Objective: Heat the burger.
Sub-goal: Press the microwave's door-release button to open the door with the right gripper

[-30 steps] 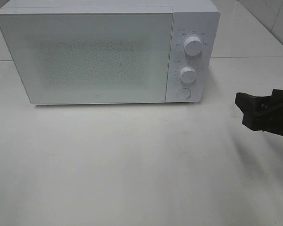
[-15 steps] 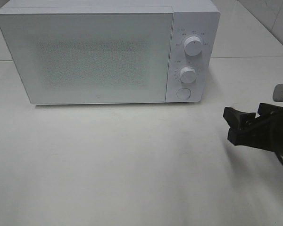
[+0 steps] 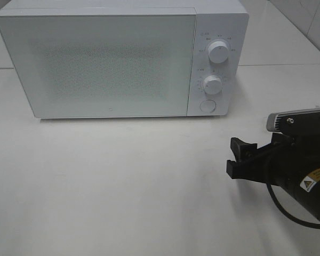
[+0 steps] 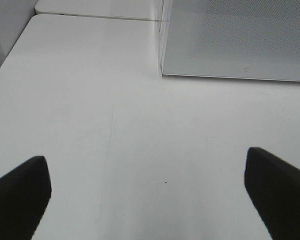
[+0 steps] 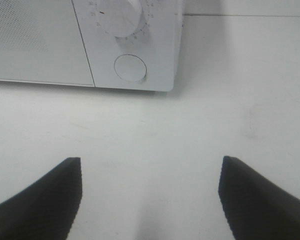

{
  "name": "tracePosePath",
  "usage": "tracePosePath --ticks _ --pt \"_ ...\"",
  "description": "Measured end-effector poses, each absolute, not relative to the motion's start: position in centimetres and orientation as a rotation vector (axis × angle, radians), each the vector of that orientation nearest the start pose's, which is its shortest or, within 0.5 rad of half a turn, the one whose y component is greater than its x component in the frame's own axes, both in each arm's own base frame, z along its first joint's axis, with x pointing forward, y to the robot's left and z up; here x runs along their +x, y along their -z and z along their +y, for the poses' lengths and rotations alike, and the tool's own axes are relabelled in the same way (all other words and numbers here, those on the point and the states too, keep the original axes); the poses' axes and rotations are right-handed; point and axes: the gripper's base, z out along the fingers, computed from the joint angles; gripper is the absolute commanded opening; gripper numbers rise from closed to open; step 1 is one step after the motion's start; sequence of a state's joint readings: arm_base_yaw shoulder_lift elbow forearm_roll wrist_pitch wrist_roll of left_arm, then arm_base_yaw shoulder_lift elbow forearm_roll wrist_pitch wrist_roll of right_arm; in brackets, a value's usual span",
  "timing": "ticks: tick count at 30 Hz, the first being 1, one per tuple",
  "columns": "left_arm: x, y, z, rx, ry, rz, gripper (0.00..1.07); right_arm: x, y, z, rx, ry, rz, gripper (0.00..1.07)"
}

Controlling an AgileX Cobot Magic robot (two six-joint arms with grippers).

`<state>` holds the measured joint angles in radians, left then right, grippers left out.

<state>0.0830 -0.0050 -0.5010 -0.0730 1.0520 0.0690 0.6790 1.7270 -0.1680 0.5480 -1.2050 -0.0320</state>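
The burger is out of view in every frame. A white microwave (image 3: 106,64) stands at the back of the table with its door shut. My right gripper (image 3: 236,157) hovers open over the table, in front of and to the right of the microwave's control panel, nothing between its fingers. In the right wrist view the right gripper (image 5: 150,200) faces the round door button (image 5: 130,68) from a distance. My left gripper (image 4: 147,195) is open and empty above bare table, near the microwave's (image 4: 235,40) left front corner; it does not show in the exterior high view.
Two dials (image 3: 218,52) (image 3: 212,84) and a round button (image 3: 207,105) sit on the microwave's right panel. The white table (image 3: 122,186) stretches in front of it. A table seam (image 3: 288,65) runs behind on the right.
My right arm has come in from the right edge, moving left and toward the table's front, so more of it shows. Its jaws stay equally wide. The microwave is unchanged.
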Motion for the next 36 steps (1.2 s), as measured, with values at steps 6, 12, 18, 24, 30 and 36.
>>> tracePosePath --ticks 6,12,18,24,30,36 --pt "-0.5 -27.8 -0.6 -0.011 -0.009 2.027 0.98 19.6 -13.1 10.5 -0.09 -0.11 1.8 0.75" --pt "-0.5 -27.8 -0.6 -0.011 -0.009 2.027 0.98 19.9 -13.3 10.7 -0.013 -0.151 1.79 0.73" --pt "-0.5 -27.8 -0.6 -0.011 -0.009 2.027 0.98 19.9 -13.3 10.7 0.398 -0.476 1.769 0.59" --pt "-0.5 -27.8 -0.6 -0.011 -0.009 2.027 0.98 19.9 -13.3 10.7 0.851 -0.828 1.663 0.41" --pt "-0.5 -27.8 -0.6 -0.011 -0.009 2.027 0.98 19.9 -13.3 10.7 1.14 -1.048 1.545 0.21" --pt "-0.5 -27.8 -0.6 -0.011 -0.009 2.027 0.98 19.9 -13.3 10.7 1.241 -1.124 1.494 0.0"
